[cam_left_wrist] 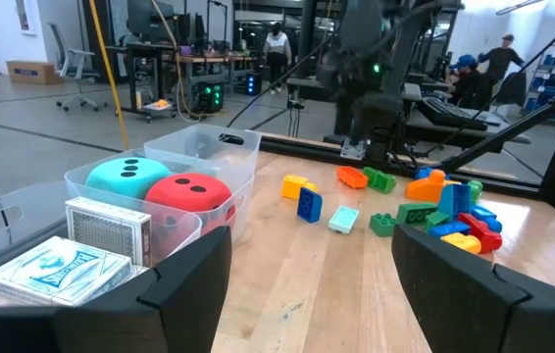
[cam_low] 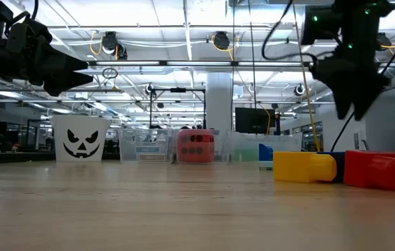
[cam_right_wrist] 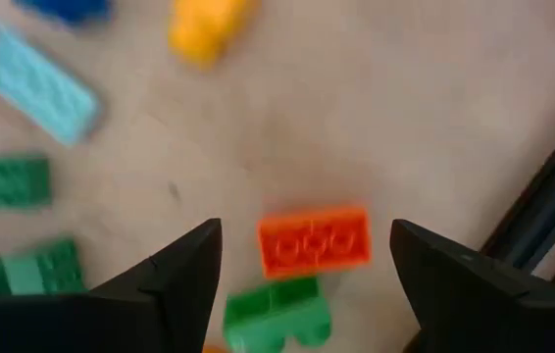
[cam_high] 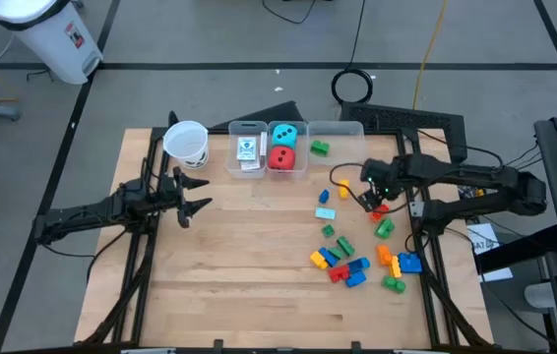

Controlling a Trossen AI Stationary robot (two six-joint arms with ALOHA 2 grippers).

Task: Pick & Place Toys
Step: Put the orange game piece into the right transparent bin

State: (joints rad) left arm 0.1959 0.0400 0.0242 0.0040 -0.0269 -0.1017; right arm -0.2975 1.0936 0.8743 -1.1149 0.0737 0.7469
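With our right pincer point(cam_right_wrist: 302, 284) spread open and empty above the orange brick point(cam_right_wrist: 315, 238), we should drop straight, straddling its short sides before closing.

We see a light wooden tabletop point(cam_high: 249, 265) with a white paper cup point(cam_high: 187, 144) standing near its far edge; from the low view the cup point(cam_low: 81, 140) shows a black jack-o'-lantern face. Just beside the cup, three clear plastic bins point(cam_high: 247, 149) sit in a row along that same edge. Beyond the tabletop we note a grey floor marked with dark lines, a white trash can point(cam_high: 49, 36) at the far left and a black cable coil point(cam_high: 354, 87) on the floor. In the room behind, we make out people point(cam_left_wrist: 277, 44) at workbenches.
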